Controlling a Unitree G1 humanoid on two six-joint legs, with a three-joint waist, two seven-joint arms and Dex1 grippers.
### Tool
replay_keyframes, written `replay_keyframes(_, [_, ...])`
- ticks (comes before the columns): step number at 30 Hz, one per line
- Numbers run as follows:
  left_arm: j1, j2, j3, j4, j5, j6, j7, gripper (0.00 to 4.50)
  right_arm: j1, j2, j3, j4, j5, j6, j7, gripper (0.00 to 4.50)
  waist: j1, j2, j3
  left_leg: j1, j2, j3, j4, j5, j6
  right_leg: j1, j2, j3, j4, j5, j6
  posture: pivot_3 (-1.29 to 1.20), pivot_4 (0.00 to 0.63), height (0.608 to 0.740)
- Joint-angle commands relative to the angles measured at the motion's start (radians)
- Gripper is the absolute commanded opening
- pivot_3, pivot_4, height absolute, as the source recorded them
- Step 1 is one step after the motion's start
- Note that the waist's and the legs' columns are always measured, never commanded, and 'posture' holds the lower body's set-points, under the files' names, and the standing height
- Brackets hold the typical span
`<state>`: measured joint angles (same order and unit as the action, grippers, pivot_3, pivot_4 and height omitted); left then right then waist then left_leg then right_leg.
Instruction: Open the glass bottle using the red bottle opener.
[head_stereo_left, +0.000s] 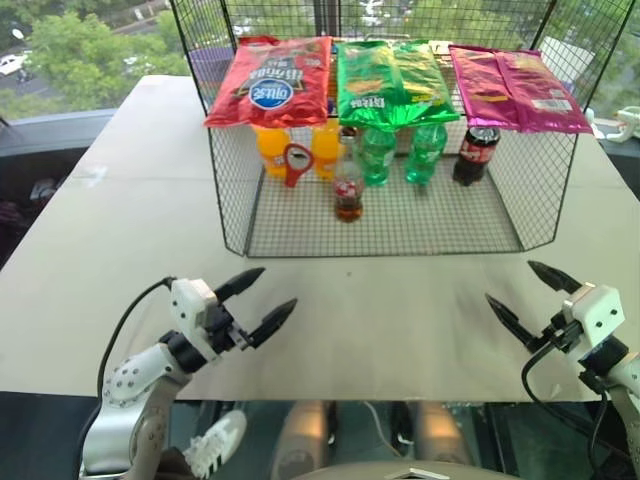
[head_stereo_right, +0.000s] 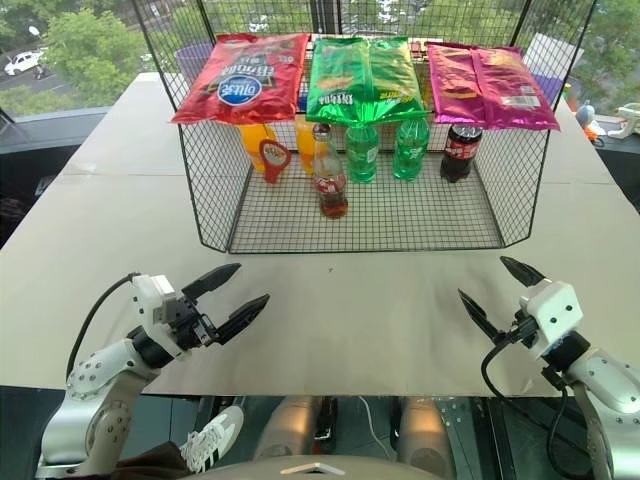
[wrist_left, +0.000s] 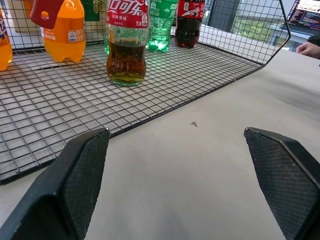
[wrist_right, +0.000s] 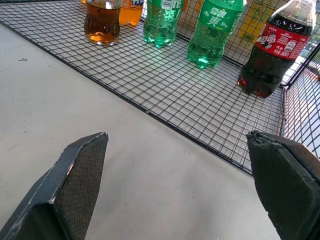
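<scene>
The glass bottle stands upright on the floor of the wire rack, near the middle, brown liquid low in it and a red label band above. The red bottle opener hangs in front of an orange bottle, just left of the glass bottle. My left gripper hovers open over the table's front left, well short of the rack. At the front right my right gripper is open too, with nothing between its fingers.
The black wire rack sits mid-table with two orange bottles, two green bottles and a dark cola bottle at its back. Snack bags lie on top. A person's hand rests at the table's far right.
</scene>
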<state>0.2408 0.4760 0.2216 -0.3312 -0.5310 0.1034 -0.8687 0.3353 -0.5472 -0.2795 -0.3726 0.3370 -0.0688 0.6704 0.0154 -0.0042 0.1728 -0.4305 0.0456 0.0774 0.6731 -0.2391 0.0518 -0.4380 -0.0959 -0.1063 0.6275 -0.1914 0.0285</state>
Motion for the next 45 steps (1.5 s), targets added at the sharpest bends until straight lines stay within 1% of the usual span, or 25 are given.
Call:
replay_keyframes(1, [-0.034, 0.001, -0.003, -0.031, -0.007, 0.004, 0.025, 4.46, -0.014, 0.008, -0.025, -0.006, 0.022, -0.04, 0.009, 4.5, 0.0, 0.0, 0.0, 0.0, 0.0, 0.0, 0.0, 0.0, 0.0, 0.0, 0.0, 0.0, 0.0, 0.0, 0.0, 0.0, 0.15, 0.74])
replay_keyframes(5, [-0.101, -0.008, -0.006, -0.024, -0.019, 0.05, 0.072, 4.46, -0.023, 0.03, -0.006, -0.049, 0.047, -0.083, 0.033, 4.5, 0.001, 0.001, -0.001, 0.0, 0.0, -0.003, 0.002, 0.0, 0.0, 0.002, 0.003, 0.001, 0.0, 0.0, 0.0, 0.0, 0.15, 0.74])
replay_keyframes(7, [-0.127, -0.012, -0.007, -0.026, -0.03, 0.078, 0.093, 4.46, -0.019, 0.033, 0.002, -0.101, 0.091, -0.071, 0.048, 4.5, 0.0, 0.001, -0.001, 0.002, 0.0, -0.003, 0.003, 0.0, 0.0, 0.005, 0.005, 0.004, 0.0, 0.0, 0.0, 0.0, 0.15, 0.74])
replay_keyframes(12, [-0.191, -0.014, -0.019, -0.044, -0.064, 0.137, 0.118, 4.46, -0.023, 0.01, 0.02, -0.261, 0.207, 0.012, 0.05, 4.5, 0.0, 0.001, -0.001, 0.003, 0.001, -0.003, 0.003, 0.0, 0.0, 0.005, 0.008, 0.007, 0.001, 0.0, 0.0, 0.0, 0.15, 0.74])
replay_keyframes(15, [-0.271, -0.031, -0.035, -0.047, -0.041, 0.17, 0.196, 4.46, -0.041, -0.014, 0.035, -0.369, 0.262, 0.07, 0.029, 4.5, 0.002, 0.001, -0.001, 0.003, 0.001, -0.003, 0.003, 0.0, 0.0, 0.005, 0.009, 0.009, 0.001, 0.0, 0.0, 0.0, 0.15, 0.74])
replay_keyframes(17, [-0.313, -0.04, -0.046, -0.046, -0.041, 0.189, 0.222, 4.46, -0.058, -0.02, 0.036, -0.411, 0.279, 0.09, 0.013, 4.5, 0.002, 0.0, -0.002, 0.003, 0.001, -0.004, 0.005, 0.0, 0.0, 0.006, 0.009, 0.01, 0.001, 0.0, 0.0, 0.0, 0.15, 0.74])
replay_keyframes(19, [-0.373, -0.05, -0.048, -0.042, -0.049, 0.251, 0.287, 4.46, -0.074, -0.028, 0.028, -0.448, 0.307, 0.111, 0.001, 4.5, 0.003, 0.0, -0.002, 0.003, 0.0, -0.004, 0.005, 0.0, 0.0, 0.006, 0.01, 0.01, 0.001, 0.0, 0.0, 0.0, 0.15, 0.74])
replay_keyframes(22, [-0.435, -0.061, -0.056, -0.045, -0.06, 0.293, 0.32, 4.46, -0.094, -0.044, 0.018, -0.48, 0.334, 0.144, -0.015, 4.5, 0.002, -0.001, -0.002, 0.003, -0.001, -0.004, 0.005, 0.0, 0.0, 0.006, 0.01, 0.012, 0.001, 0.0, 0.0, 0.0, 0.15, 0.74])
replay_keyframes(25, [-0.508, -0.076, -0.067, -0.012, -0.004, 0.322, 0.406, 4.46, -0.102, -0.06, 0.025, -0.489, 0.323, 0.171, -0.024, 4.5, 0.002, -0.002, -0.002, 0.002, -0.004, -0.004, 0.005, 0.0, 0.0, 0.006, 0.01, 0.012, 0.001, 0.0, 0.0, 0.0, 0.15, 0.74])
replay_keyframes(29, [-0.554, -0.084, -0.069, 0.014, 0.049, 0.325, 0.471, 4.46, -0.104, -0.063, 0.028, -0.488, 0.31, 0.189, -0.035, 4.5, 0.002, -0.003, -0.002, 0.003, -0.004, -0.004, 0.006, 0.0, 0.0, 0.007, 0.011, 0.012, 0.003, 0.0, 0.0, 0.0, 0.15, 0.74])
replay_keyframes(38, [-0.604, -0.099, -0.075, 0.049, 0.135, 0.308, 0.539, 4.46, -0.094, -0.052, 0.031, -0.485, 0.285, 0.196, -0.042, 4.5, 0.003, -0.003, -0.002, 0.003, -0.004, -0.004, 0.007, 0.0, 0.0, 0.007, 0.011, 0.013, 0.003, 0.0, 0.0, 0.0, 0.15, 0.74])
replay_keyframes(45, [-0.671, -0.117, -0.107, 0.111, 0.204, 0.293, 0.555, 4.46, -0.087, -0.043, 0.034, -0.479, 0.266, 0.188, -0.044, 4.5, 0.004, -0.003, -0.002, 0.002, -0.004, -0.005, 0.011, 0.0, 0.0, 0.007, 0.01, 0.013, 0.006, 0.0, 0.0, 0.0, 0.15, 0.74])
